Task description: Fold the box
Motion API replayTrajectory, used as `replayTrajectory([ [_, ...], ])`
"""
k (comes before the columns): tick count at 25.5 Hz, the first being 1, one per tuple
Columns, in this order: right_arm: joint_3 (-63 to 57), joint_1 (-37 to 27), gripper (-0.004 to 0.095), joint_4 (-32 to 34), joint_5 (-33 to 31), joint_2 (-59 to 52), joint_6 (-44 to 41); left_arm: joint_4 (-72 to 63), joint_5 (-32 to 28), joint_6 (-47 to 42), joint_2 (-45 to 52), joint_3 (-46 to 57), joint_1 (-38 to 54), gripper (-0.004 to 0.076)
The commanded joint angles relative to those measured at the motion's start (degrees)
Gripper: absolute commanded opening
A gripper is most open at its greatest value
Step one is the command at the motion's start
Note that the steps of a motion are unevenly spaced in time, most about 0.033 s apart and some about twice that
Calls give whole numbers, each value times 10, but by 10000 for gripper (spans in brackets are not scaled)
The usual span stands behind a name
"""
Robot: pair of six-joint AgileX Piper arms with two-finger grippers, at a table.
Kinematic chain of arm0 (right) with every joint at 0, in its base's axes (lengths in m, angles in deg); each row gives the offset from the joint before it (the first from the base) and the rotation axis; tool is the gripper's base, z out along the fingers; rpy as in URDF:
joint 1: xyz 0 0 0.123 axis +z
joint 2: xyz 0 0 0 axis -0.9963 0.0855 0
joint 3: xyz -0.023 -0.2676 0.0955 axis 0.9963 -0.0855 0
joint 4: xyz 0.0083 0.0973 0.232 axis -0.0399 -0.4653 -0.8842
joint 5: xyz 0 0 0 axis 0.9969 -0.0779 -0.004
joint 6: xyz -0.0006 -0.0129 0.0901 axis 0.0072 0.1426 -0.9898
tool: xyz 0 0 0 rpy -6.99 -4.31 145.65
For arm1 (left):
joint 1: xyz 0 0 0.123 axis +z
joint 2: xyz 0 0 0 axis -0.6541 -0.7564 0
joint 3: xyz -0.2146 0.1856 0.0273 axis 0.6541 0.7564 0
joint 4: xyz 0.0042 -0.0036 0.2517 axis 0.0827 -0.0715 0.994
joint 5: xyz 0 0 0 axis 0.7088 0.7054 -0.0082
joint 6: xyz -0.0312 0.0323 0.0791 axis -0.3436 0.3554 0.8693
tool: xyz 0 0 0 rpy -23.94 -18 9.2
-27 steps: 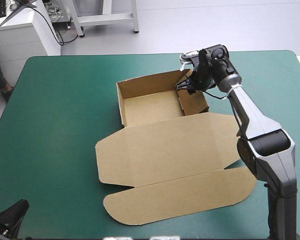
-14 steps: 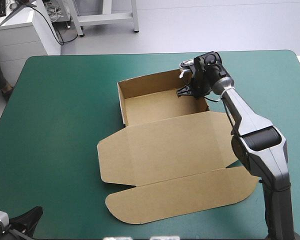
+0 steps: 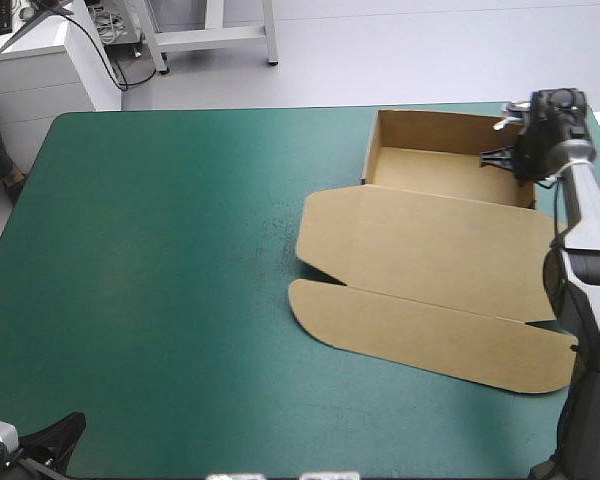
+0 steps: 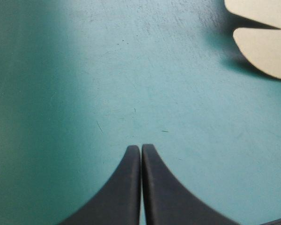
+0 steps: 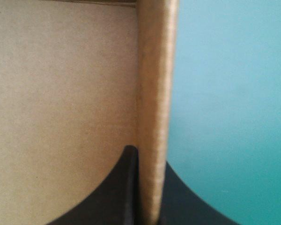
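Where the matte teal-green table cover shows faint scratches, the left gripper hangs with its black fins pressed together on nothing. Toward the far right corner lies the brown cardboard box, an open tray with its round-cornered lid flat. The right gripper pinches the tray's right wall.

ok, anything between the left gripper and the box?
Nothing visible. The left gripper, shut, hangs over bare teal-green cover, and only open cover lies between it and the box. The right gripper is shut on the wall nearest the table's right edge.
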Motion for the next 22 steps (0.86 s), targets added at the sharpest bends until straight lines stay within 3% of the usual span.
replayTrajectory([
  [1,16,-78,-19,46,-6,-38,8,2,-40,-5,-1,-11,-3,-8],
  [8,16,-177,-19,45,-6,-38,8,2,-40,-5,-1,-11,-3,-8],
  [15,16,-207,24,15,-6,-33,26,8,-40,-5,-1,-11,-3,-8],
  [16,16,-207,138,-18,-6,-33,57,8,-40,-5,-1,-11,-3,-8],
  [17,16,-207,198,-24,-6,-33,63,9,-40,-5,-1,-11,-3,-8],
  [18,17,-207,363,-28,-6,-33,64,11,-40,-5,-1,-11,-3,-8],
  [19,17,-207,424,-28,-6,-33,64,13,-40,-5,-1,-11,-3,-8],
  [20,17,-207,547,-27,-6,-33,64,17,-40,-5,-1,-11,-3,-8],
  [22,17,-207,622,-12,-6,-33,57,24,-40,-5,-1,-11,-3,-8],
])
